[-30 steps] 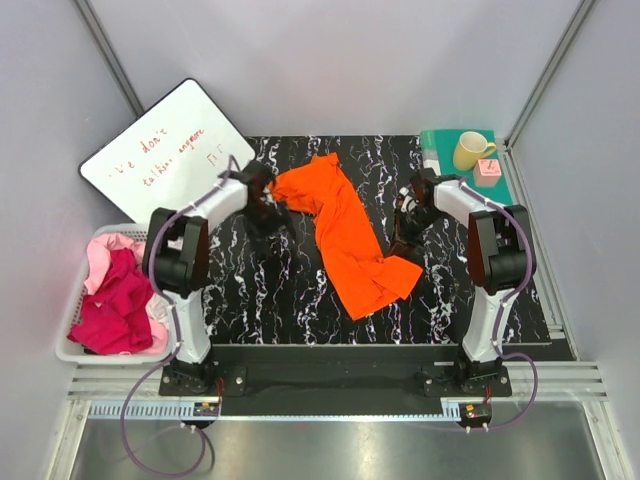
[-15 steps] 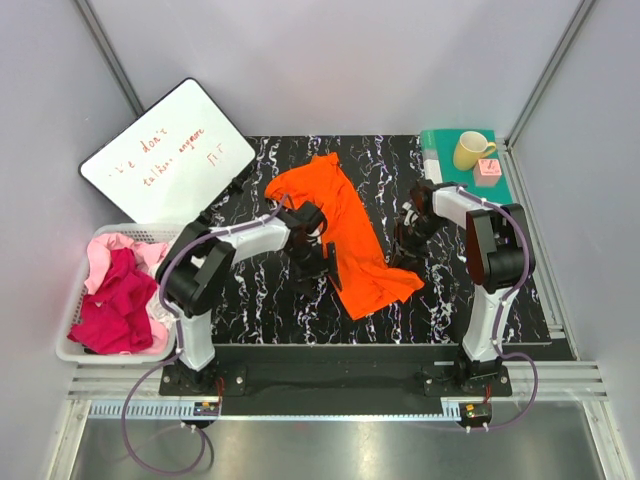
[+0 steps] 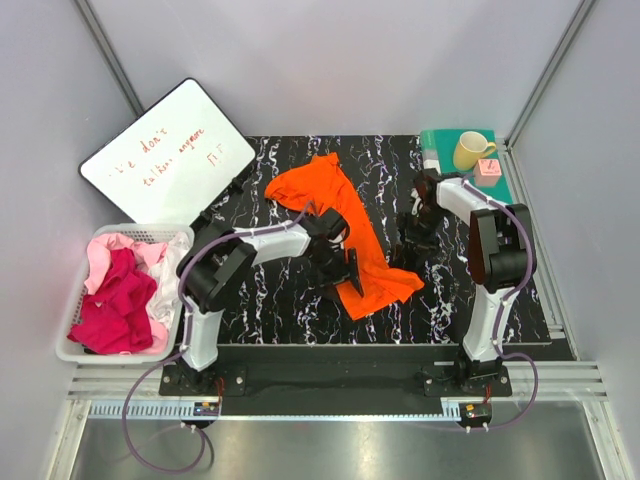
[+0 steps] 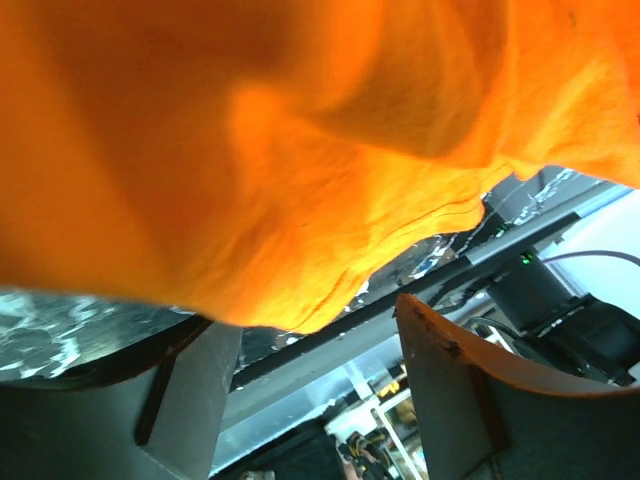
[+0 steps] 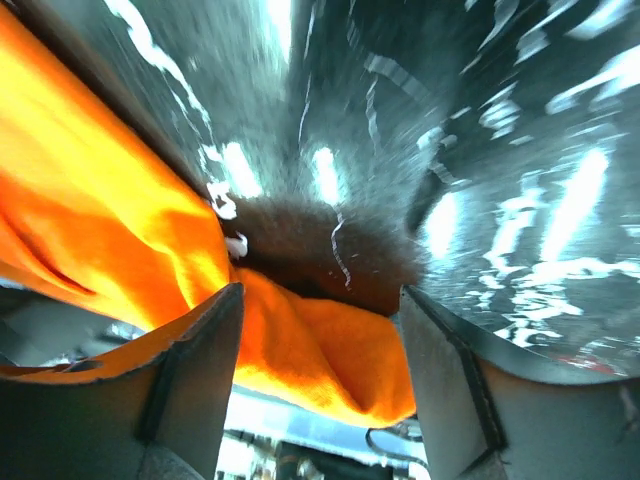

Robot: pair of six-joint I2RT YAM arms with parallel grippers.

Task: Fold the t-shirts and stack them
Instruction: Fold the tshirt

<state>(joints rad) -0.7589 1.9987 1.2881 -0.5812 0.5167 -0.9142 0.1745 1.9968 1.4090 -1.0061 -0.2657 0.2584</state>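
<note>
A bright orange t-shirt (image 3: 345, 225) lies crumpled in a diagonal strip across the black marbled table (image 3: 270, 300). My left gripper (image 3: 344, 270) sits low at the strip's lower left edge. In the left wrist view it (image 4: 312, 320) is open, and the orange cloth (image 4: 260, 170) hangs just beyond its tips. My right gripper (image 3: 408, 248) is at the shirt's right edge. Its jaws (image 5: 320, 300) stand open with a fold of the orange cloth (image 5: 320, 350) lying loose between them. Magenta and pale pink t-shirts (image 3: 118, 300) are heaped in a basket.
The white basket (image 3: 68, 345) stands at the left table edge. A whiteboard (image 3: 165, 155) leans at the back left. A teal mat (image 3: 510, 185) at the back right carries a yellow mug (image 3: 470, 150) and a small pink block (image 3: 488, 170).
My left arm swung from the shirt's upper left corner down to its lower left edge. My right gripper went from shut to open, letting go of the cloth, and moved slightly back.
</note>
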